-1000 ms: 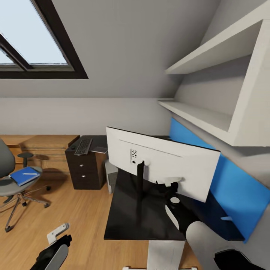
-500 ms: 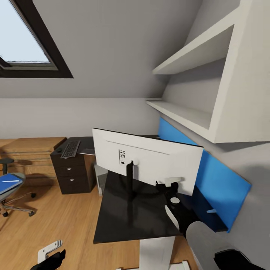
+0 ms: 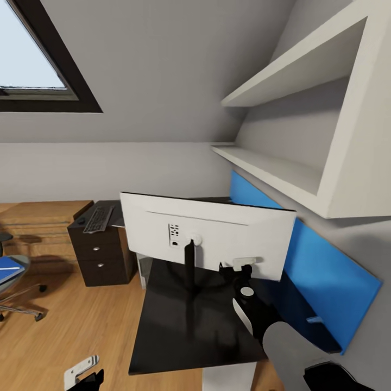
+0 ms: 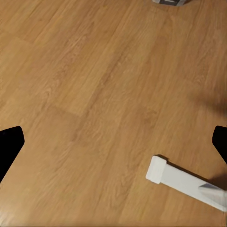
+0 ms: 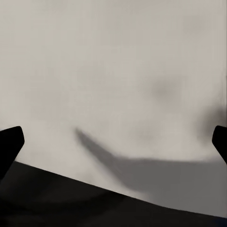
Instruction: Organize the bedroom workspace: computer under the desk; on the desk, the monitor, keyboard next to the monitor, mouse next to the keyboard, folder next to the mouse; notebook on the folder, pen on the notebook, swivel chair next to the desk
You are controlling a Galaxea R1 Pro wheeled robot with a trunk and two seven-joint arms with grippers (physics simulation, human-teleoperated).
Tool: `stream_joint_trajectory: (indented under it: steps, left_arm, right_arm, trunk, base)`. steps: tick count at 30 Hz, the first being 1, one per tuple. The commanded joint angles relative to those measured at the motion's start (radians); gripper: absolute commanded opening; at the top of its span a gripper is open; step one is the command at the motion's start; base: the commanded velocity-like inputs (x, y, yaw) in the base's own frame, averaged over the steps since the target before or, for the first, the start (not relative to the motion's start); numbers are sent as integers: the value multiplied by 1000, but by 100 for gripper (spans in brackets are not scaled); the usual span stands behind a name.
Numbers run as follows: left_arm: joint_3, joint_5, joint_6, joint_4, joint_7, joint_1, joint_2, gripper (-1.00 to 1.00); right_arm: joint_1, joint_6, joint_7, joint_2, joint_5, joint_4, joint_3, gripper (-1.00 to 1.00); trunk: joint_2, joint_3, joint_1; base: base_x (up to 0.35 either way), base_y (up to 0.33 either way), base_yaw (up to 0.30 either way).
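1. Glossy black desk [image 3: 179,331] top in the foreground, carrying the monitor [image 3: 217,239], seen from its white back, upright on a black foot. That step judged done, though the screen faces away toward the blue wall panel [image 3: 326,271].
2. At the desk's far end, above dark brown drawers [image 3: 103,255]: keyboard [image 3: 98,218] lying flat, a small dark shape just beside it, possibly the mouse; too small to tell.
3. Under the desk beyond the monitor, a sliver of pale grey computer [image 3: 144,267].
4. Far left edge: blue folder [image 3: 7,267] lying on the swivel chair [image 3: 13,282] seat, well apart from the desk. Folder, notebook, pen and chair steps judged left to do.
5. Right gripper [image 3: 237,267] close against the monitor's back, jaws spread wide in its wrist view, nothing between them.
6. Left gripper [image 3: 81,373] low over the oak floor [image 4: 94,94], fingers wide apart, holding nothing.
7. Attic room: pale grey sloped ceiling, skylight [image 3: 32,60], white shelves [image 3: 293,136], low oak cabinets [image 3: 43,217].
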Motion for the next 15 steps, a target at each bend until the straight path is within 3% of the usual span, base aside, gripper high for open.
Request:
stream_joint_trajectory:
  steps: [1, 15]
  left_arm:
    - [-5, 6, -1, 4, 8, -1, 1, 100]
    - [-3, 7, -13, 16, 9, -1, 1, 100]
  right_arm:
    - [-1, -1, -9, 0, 5, 1, 6, 100]
    - [-1, -2, -9, 0, 5, 1, 7, 100]
  trunk:
    - [-1, -1, 0]
    - [-1, -1, 0]
  base:
    - [155, 0, 0]
    - [48, 0, 0]
